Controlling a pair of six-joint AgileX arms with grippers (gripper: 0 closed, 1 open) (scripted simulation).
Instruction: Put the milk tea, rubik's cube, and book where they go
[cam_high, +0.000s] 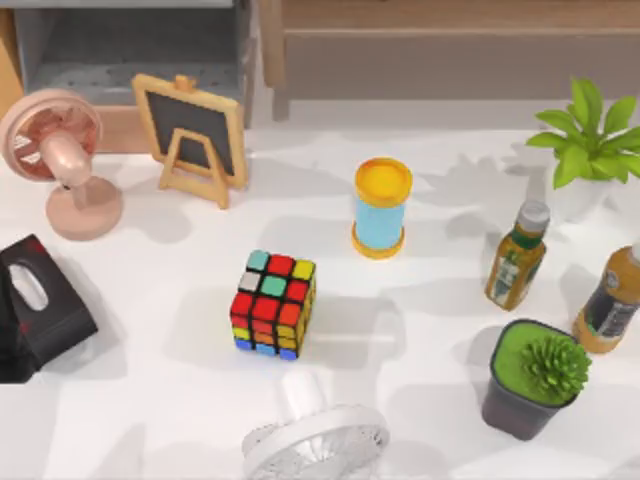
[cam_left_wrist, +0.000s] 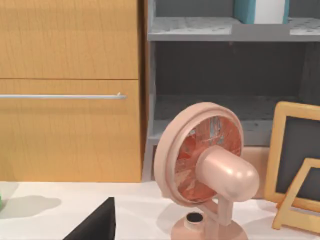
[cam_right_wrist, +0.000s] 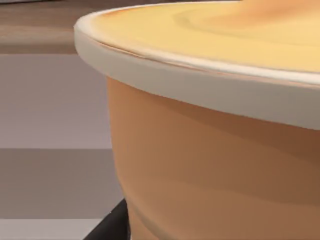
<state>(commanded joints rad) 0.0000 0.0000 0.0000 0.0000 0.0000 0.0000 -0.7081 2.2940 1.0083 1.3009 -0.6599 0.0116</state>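
The rubik's cube (cam_high: 272, 304) sits near the middle of the white table (cam_high: 150, 400), with its black frame and scrambled stickers facing up. Behind it to the right stands a light blue hourglass with a yellow top and base. A teal and white book (cam_left_wrist: 260, 11) stands on the upper shelf of the grey cabinet. A dark edge of my left gripper (cam_left_wrist: 95, 222) shows in the left wrist view, facing the pink fan. A dark edge of my right gripper (cam_right_wrist: 111, 225) lies close against a big orange round container (cam_right_wrist: 215, 165) with a pale rim.
A pink fan (cam_high: 62, 160), a small chalkboard easel (cam_high: 192, 135) and a black tissue box (cam_high: 38, 310) stand at the left. A white fan (cam_high: 315, 440) is at the front. Two bottles (cam_high: 517, 256) and potted plants (cam_high: 535, 378) crowd the right. A wooden drawer front (cam_left_wrist: 70, 90) adjoins the shelf.
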